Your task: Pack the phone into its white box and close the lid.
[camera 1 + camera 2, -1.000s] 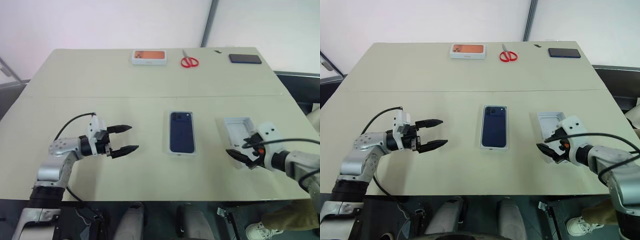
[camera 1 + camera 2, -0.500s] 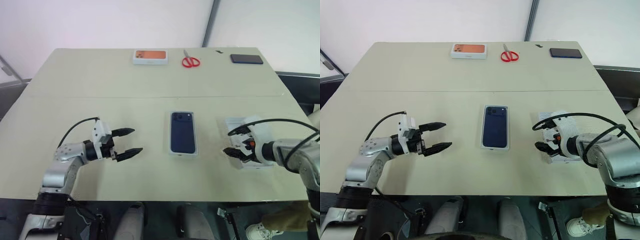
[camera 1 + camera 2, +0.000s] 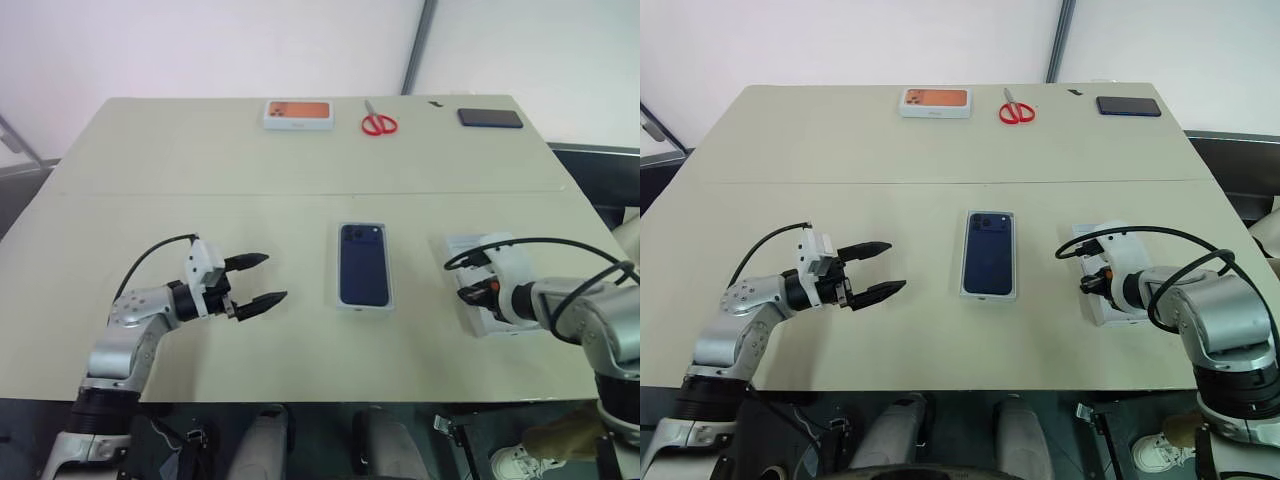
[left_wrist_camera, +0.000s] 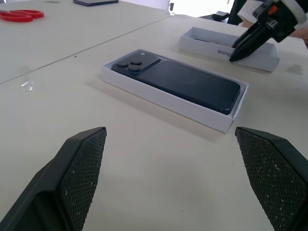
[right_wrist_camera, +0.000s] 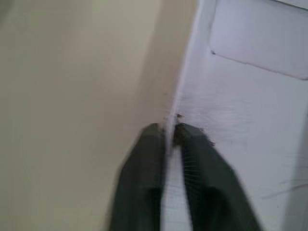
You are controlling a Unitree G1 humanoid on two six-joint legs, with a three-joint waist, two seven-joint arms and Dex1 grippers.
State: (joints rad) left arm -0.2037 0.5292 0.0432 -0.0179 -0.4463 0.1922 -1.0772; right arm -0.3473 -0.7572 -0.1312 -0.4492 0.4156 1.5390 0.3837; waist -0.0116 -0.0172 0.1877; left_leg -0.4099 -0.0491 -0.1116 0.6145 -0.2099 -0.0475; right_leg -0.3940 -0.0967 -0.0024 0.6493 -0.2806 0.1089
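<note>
A robot stands at a pale table with both arms out in front of it. The phone (image 3: 363,265), dark navy with its camera cluster up, already lies inside the white box (image 4: 169,105), a shallow tray at the middle of the table between the two hands. That part of the packing looks done.

The lid (image 3: 487,296) lies upside down, its grey-white inside facing up, on the table well to the right of the tray, under the right hand. The right gripper (image 5: 167,131) points down at it, and its two black fingers are pinched together on the lid's thin side wall, one finger outside and one inside. The lid rests flat on the table, not yet raised.

The left gripper (image 3: 261,280) hovers level over bare table, its fingers spread wide with nothing between them, pointing toward the tray, which lies a short way ahead of its tips.

Far beyond both hands, along the table's back edge, lie a white box with an orange picture (image 3: 298,114), red scissors (image 3: 379,122) and a black phone (image 3: 490,118).

What appears left: lift the lid, turn it over, carry it across to the tray and seat it over the phone.
</note>
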